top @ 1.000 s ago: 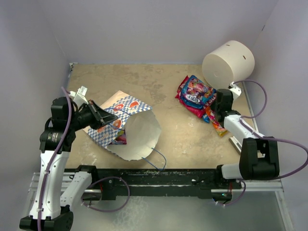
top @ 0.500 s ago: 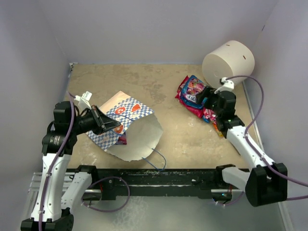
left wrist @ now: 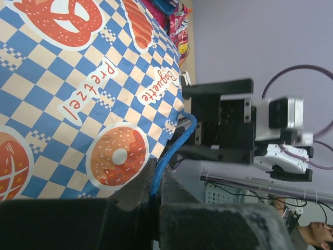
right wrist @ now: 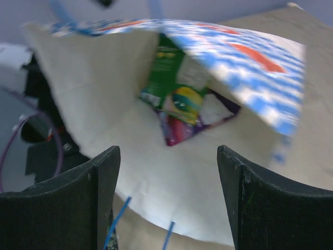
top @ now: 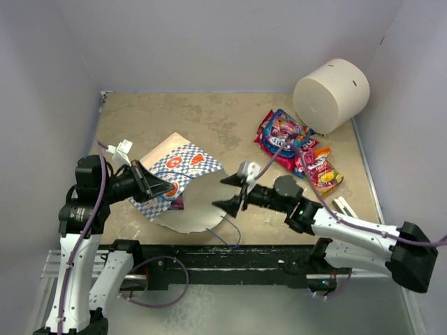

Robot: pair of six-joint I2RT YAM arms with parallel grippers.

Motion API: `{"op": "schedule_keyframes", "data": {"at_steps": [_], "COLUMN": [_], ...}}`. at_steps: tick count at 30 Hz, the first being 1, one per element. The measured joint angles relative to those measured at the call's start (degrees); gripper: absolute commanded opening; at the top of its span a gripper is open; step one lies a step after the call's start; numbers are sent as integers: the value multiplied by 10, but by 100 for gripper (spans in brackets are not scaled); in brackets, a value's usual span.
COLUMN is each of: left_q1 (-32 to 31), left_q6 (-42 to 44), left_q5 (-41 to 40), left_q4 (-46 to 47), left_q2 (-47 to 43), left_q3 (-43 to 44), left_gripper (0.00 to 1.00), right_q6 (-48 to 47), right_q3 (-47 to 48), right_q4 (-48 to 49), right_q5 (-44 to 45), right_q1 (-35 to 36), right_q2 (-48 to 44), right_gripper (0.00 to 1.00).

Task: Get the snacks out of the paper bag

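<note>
The blue-and-white checkered paper bag [top: 183,167] lies on its side, cream mouth facing right. My left gripper [top: 165,188] is shut on its upper blue cord handle [left wrist: 167,155] and holds the mouth open. My right gripper [top: 225,193] is open and empty just in front of the mouth. In the right wrist view, between the open fingers [right wrist: 105,195], a green packet [right wrist: 167,73] and a purple-pink packet [right wrist: 179,126] lie deep inside the bag [right wrist: 93,78]. Several other snacks [top: 285,135] lie in a pile on the table at the right.
A big white cylinder [top: 331,94] lies at the back right, beside the snack pile. The bag's lower blue handle [top: 228,234] trails toward the front rail. A small white piece [top: 342,206] lies near the right wall.
My right arm has swung left from the snack pile to the bag's mouth, gripper open. My left gripper has kept hold of the handle; the bag has shifted slightly.
</note>
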Motion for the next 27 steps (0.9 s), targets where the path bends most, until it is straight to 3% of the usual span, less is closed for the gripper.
{"op": "schedule_keyframes", "data": {"at_steps": [3, 7, 17, 27], "left_q1": [0, 0, 0, 0], "left_q6": [0, 0, -7, -24], "left_q5": [-7, -14, -38, -43], "left_q4": [0, -12, -53, -57], "left_q2": [-3, -15, -71, -83], "left_q3": [0, 0, 9, 13], "left_gripper": [0, 0, 0, 0], "right_q6": [-92, -183, -297, -319], "right_q3": [-1, -1, 60, 189], "right_q4": [25, 77, 305, 431], "right_q5": [-1, 7, 70, 96], "right_q1": [94, 155, 164, 164], "right_q2": [35, 117, 439, 589], "right_gripper": [76, 74, 78, 86]}}
